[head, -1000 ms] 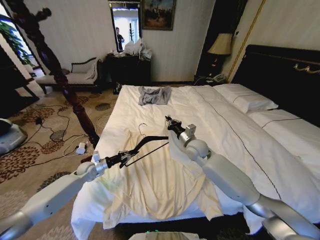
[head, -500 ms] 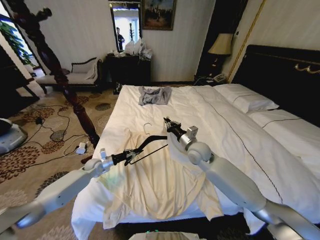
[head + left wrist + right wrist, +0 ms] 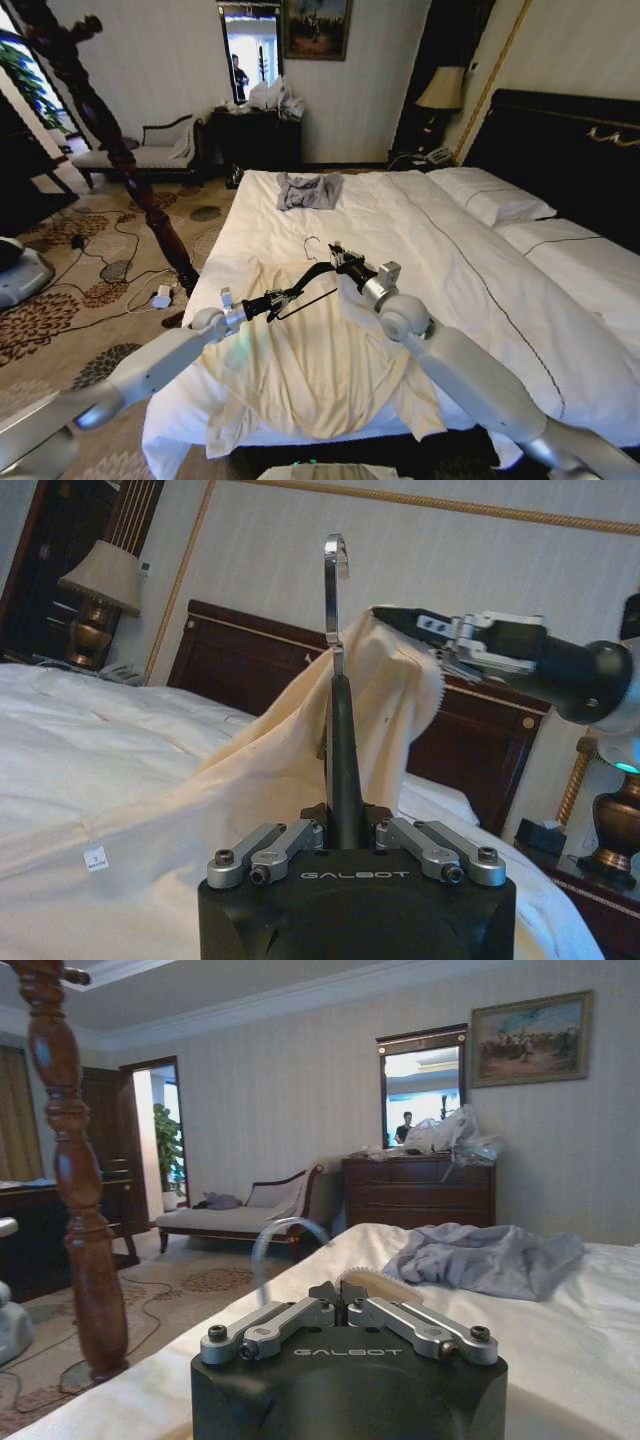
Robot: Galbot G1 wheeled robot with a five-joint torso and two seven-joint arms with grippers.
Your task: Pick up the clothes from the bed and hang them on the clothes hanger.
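Note:
The clothes (image 3: 300, 370), a cream long-sleeved garment, lie spread over the near part of the bed (image 3: 450, 260). My right gripper (image 3: 338, 256) is shut on the garment's upper edge and holds it lifted off the duvet. My left gripper (image 3: 272, 300) is shut on one end of the black clothes hanger (image 3: 305, 280), whose wire hook (image 3: 312, 245) stands just left of the right gripper. In the left wrist view the clothes hanger (image 3: 340, 750) rises from the left gripper (image 3: 345, 825) against the raised clothes (image 3: 290, 760), with the right gripper (image 3: 420, 625) pinching the fabric. The right gripper (image 3: 345, 1295) holds a cream fold.
A grey garment (image 3: 308, 190) lies at the far end of the bed. White pillows (image 3: 490, 200) and the black headboard (image 3: 570, 150) are to the right. A dark wooden bedpost (image 3: 110, 150) stands left of the bed, with cables on the carpet (image 3: 110, 270).
My left arm has carried the hanger right and forward, so its hook now sits beside the right gripper. The right gripper has moved a little back toward me, still holding the garment.

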